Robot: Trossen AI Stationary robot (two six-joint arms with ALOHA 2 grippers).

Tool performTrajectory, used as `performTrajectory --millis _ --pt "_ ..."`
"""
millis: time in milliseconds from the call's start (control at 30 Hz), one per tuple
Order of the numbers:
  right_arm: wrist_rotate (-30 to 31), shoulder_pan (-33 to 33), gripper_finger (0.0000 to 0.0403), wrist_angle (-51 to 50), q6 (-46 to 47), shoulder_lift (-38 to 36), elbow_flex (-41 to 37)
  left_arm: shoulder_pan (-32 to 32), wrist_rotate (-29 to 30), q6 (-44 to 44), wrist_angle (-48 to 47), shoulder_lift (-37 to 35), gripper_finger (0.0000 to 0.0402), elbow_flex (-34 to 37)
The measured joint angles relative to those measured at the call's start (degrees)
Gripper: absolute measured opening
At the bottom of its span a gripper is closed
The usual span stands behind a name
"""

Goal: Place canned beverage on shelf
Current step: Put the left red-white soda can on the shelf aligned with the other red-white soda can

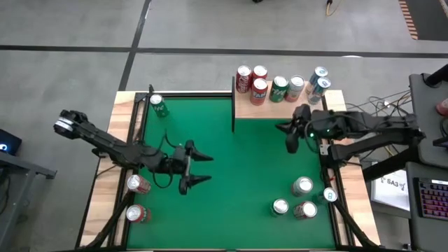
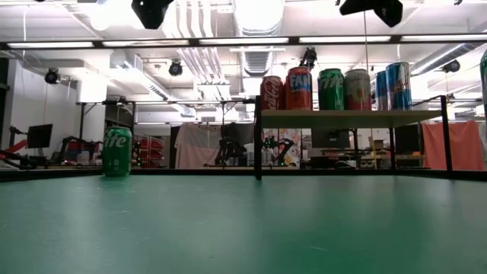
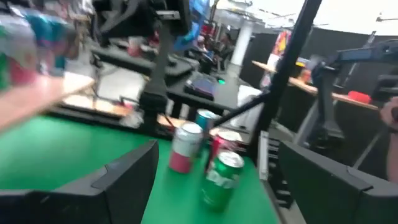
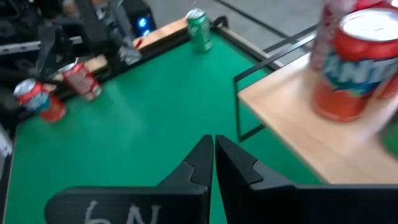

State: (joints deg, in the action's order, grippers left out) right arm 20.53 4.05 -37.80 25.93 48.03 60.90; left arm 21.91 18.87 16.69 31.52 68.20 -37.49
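The shelf (image 1: 280,106), a light-wood board on black posts, stands at the table's far right and carries several upright cans (image 1: 260,89). Four more cans stand on the green top at the near right (image 1: 302,185); the left wrist view shows them ahead, a green one (image 3: 222,178) nearest. A lone green can (image 1: 158,106) stands at the far left. My left gripper (image 1: 209,169) hovers open over the table's middle left, pointing toward the right edge, with nothing between its fingers. My right gripper (image 4: 213,149) is shut and empty, just in front of the shelf's near edge (image 4: 292,118).
Two cans (image 1: 138,185) stand on the green top at the table's left edge. A black frame borders the table (image 1: 233,94) and the shelf's left end. The green top between the two grippers (image 1: 245,161) is bare. A desk with a keyboard stands to the right (image 1: 427,196).
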Motion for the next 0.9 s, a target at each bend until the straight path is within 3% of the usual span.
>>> performTrajectory --millis 133,400,533,733,900 --pt "0.03 2.38 0.0009 0.38 -0.25 2.18 0.05 0.6 0.07 7.68 -12.83 5.03 0.0316 -7.06" --pt "0.26 3.24 0.0009 0.85 -2.07 5.43 0.7 2.88 5.44 37.72 -74.82 17.02 0.0316 -28.19" --pt "0.27 3.24 0.0009 0.84 -2.72 6.12 0.7 5.43 5.26 53.1 -99.31 22.72 0.0316 -37.03" --pt "0.43 3.24 0.0009 0.83 -3.16 6.23 0.7 8.67 -1.69 68.25 -119.48 28.24 0.0316 -44.88" --pt "0.46 3.21 0.0009 0.87 -3.45 6.42 0.7 10.61 -4.39 73.55 -121.55 28.91 0.0316 -44.18"
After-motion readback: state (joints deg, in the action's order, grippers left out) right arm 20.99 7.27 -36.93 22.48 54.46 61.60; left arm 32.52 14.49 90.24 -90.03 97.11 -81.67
